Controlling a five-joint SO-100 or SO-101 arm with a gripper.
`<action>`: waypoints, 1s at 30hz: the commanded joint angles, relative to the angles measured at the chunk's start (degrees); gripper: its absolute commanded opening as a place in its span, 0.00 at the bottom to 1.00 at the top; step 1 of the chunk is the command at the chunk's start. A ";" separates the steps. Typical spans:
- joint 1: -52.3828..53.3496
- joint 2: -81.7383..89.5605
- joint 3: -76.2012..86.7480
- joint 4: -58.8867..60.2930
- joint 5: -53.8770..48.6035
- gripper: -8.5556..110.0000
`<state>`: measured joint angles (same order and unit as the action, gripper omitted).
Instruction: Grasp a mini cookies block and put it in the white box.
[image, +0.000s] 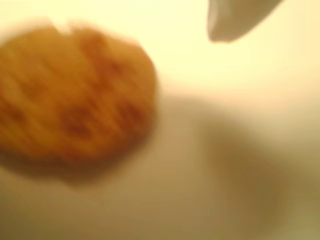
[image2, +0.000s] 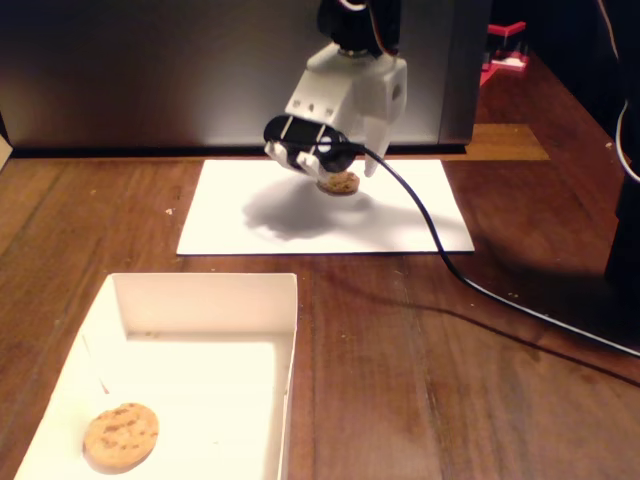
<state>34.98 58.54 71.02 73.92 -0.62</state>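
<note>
At the lower left of the fixed view sits the white box, its walls upright, with one cookie lying flat in its near left corner. Beyond it, in the upper middle of the frame, a white paper sheet lies on the wooden table. Above the sheet hangs the gripper, the arm reaching down from the top edge with its wrist bent forward and a black cable trailing off to the right. Its jaws pinch a second cookie, lifted clear of the paper. The wrist view is badly blurred: the held cookie fills the left, probably against one finger at top right.
</note>
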 joint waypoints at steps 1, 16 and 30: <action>0.44 2.55 -7.29 1.23 0.44 0.34; 0.44 -0.35 -7.29 1.67 0.97 0.34; -0.09 -2.11 -9.14 0.70 0.35 0.34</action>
<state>35.07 54.32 67.94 74.88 -0.62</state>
